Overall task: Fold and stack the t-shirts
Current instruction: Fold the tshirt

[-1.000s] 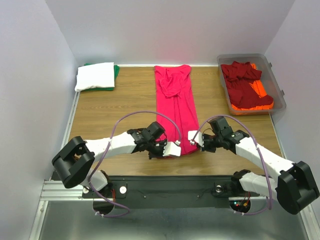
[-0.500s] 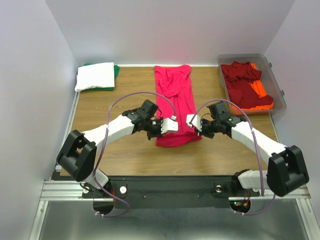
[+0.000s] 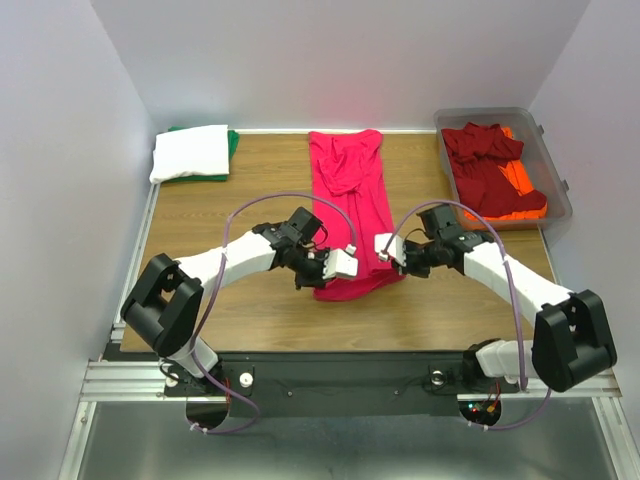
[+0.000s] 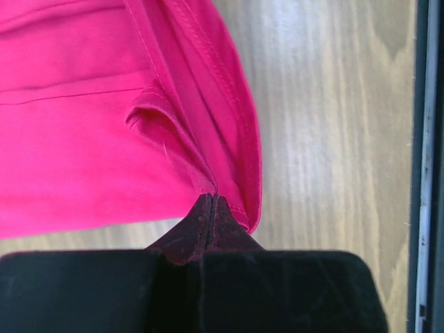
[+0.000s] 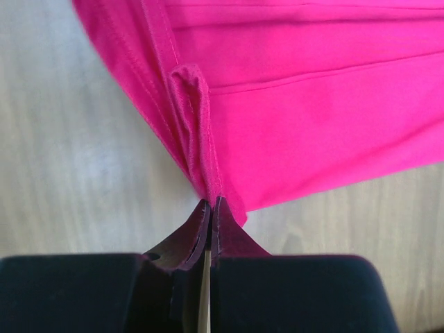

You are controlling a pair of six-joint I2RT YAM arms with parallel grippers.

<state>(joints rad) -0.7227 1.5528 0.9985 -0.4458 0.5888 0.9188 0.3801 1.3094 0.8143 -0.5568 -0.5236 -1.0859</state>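
Note:
The bright pink-red t-shirt (image 3: 352, 190) lies as a long narrow strip down the middle of the table, its near end raised and doubled back. My left gripper (image 3: 343, 265) is shut on the strip's near left corner (image 4: 211, 191). My right gripper (image 3: 384, 248) is shut on the near right corner (image 5: 208, 193). Both hold the hem a little above the wood. A folded white t-shirt (image 3: 190, 152) lies on a green one (image 3: 233, 142) at the back left. Dark red (image 3: 482, 165) and orange (image 3: 520, 190) t-shirts are heaped in the bin.
A clear grey plastic bin (image 3: 557, 183) stands at the back right against the wall. White walls close in the table on three sides. Bare wood (image 3: 230, 215) lies between the pink shirt and the white stack.
Both grippers carried the shirt's near hem away from the front edge toward the middle, folding the strip's near end back. In the last half second the left gripper dropped slightly nearer.

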